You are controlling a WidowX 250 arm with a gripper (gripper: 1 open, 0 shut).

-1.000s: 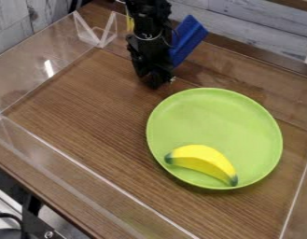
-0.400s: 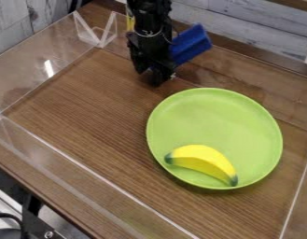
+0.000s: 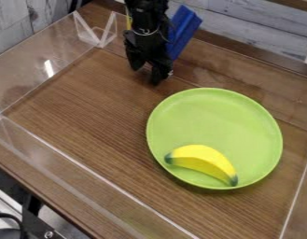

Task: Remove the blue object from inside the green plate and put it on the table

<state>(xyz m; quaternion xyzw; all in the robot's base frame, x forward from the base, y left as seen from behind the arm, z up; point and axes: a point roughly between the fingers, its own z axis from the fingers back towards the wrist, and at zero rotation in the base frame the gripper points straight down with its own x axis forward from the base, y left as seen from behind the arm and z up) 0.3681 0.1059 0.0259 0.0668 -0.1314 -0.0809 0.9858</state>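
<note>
While the blue block (image 3: 183,31) is tilted at the far side of the wood-grain table (image 3: 93,126), outside the green plate (image 3: 216,112), the black gripper (image 3: 156,79) is right at it, on its left in the view; whether it is holding the block cannot be told. The dark fingers are blending together, so whether the jaws are spread or closed cannot be told. Nearer the viewer, the round green plate is lying on the tabletop and holding a yellow banana (image 3: 203,162) by its near rim. Clear plastic walls (image 3: 68,177) are bordering the table, and pale wooden boards (image 3: 249,23) are showing behind it.
</note>
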